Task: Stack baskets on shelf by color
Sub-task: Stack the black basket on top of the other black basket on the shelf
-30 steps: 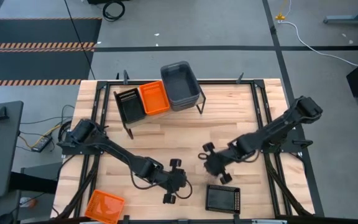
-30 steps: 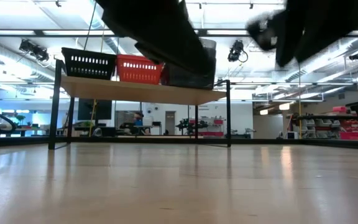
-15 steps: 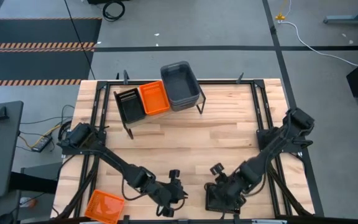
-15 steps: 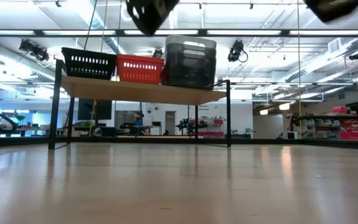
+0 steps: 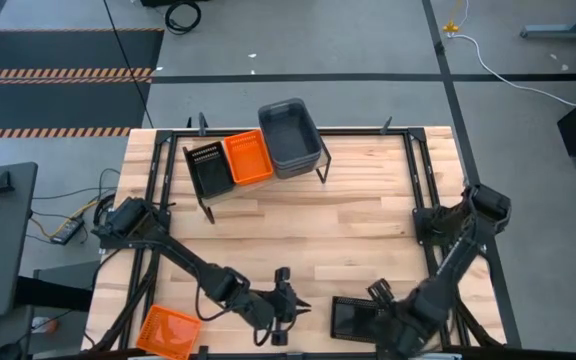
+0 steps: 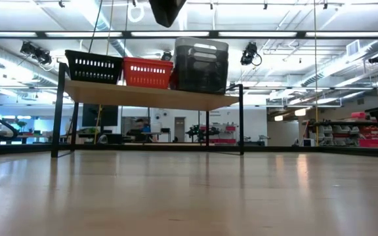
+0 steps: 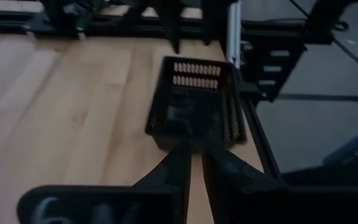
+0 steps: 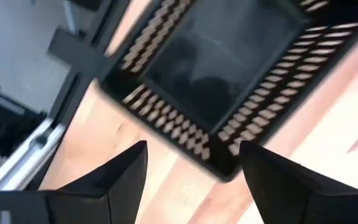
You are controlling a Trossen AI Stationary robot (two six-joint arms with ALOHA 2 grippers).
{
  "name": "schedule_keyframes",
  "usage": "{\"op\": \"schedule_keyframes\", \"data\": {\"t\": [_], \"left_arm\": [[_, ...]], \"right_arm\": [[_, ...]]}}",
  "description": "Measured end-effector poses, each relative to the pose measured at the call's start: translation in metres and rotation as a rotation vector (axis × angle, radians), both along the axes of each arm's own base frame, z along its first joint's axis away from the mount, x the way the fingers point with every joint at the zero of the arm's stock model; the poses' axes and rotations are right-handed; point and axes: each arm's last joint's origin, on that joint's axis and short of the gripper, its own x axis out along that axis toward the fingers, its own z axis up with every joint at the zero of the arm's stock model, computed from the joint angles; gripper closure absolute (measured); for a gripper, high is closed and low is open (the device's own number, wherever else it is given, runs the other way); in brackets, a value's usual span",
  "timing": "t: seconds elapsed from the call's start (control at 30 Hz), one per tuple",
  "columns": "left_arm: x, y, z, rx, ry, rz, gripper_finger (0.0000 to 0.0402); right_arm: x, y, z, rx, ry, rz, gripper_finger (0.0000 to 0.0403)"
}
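The shelf (image 5: 268, 185) stands at the far side of the desk (image 5: 368, 215), and on its plank sit 3 baskets in a row: a black basket (image 5: 206, 166) at the left end, an orange basket (image 5: 248, 157) touching it, and a deeper dark-grey bin (image 5: 292, 137) at the right end. In the low view the same 3 show above the plank, with the grey bin (image 6: 201, 64) tallest. Another black basket (image 5: 356, 317) lies flat on the desk at the near edge, right of centre, and a second orange basket (image 5: 167, 331) lies at the near left corner, well apart from it. The right gripper (image 5: 386, 312) hangs over the near-edge black basket, its fingers (image 8: 123, 177) spread wide with the basket's perforated rim (image 8: 185, 134) between them and nothing held. The left gripper (image 5: 290, 306) is low over the desk between the 2 loose baskets, pointing toward the black one (image 7: 194, 102); its fingers (image 7: 173, 168) are drawn close together with only a narrow gap, gripping nothing.
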Motion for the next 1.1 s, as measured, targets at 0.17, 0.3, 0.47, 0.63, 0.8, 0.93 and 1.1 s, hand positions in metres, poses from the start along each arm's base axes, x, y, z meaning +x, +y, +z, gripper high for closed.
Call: {"op": "schedule_keyframes", "data": {"t": [0.17, 0.3, 0.47, 0.63, 0.8, 0.93, 1.1], "left_arm": [[0.005, 0.008, 0.002, -0.005, -0.023, 0.039, 0.0357], [0.011, 0.014, 0.005, -0.017, -0.058, 0.076, 0.036], [0.016, 0.024, 0.006, -0.01, -0.077, 0.136, 0.036], [0.021, 0.034, 0.006, -0.019, -0.08, 0.18, 0.0361], [0.022, 0.034, 0.007, -0.028, -0.084, 0.187, 0.0362], [0.02, 0.031, 0.007, -0.03, -0.083, 0.177, 0.0362], [0.015, 0.022, 0.007, -0.033, -0.087, 0.153, 0.0366]], "right_arm": [[-0.023, 0.014, -0.007, -0.026, -0.002, 0.15, 0.0148], [-0.034, 0.022, -0.008, -0.057, -0.084, 0.243, 0.0154], [-0.039, 0.023, -0.018, -0.079, -0.112, 0.302, 0.0162], [-0.039, 0.019, -0.035, -0.15, -0.114, 0.359, 0.0173], [-0.03, 0.018, -0.047, -0.19, -0.157, 0.411, 0.0186], [-0.02, 0.019, -0.05, -0.164, -0.183, 0.388, 0.0195], [-0.015, 0.022, -0.04, -0.143, -0.194, 0.327, 0.0202]]}}
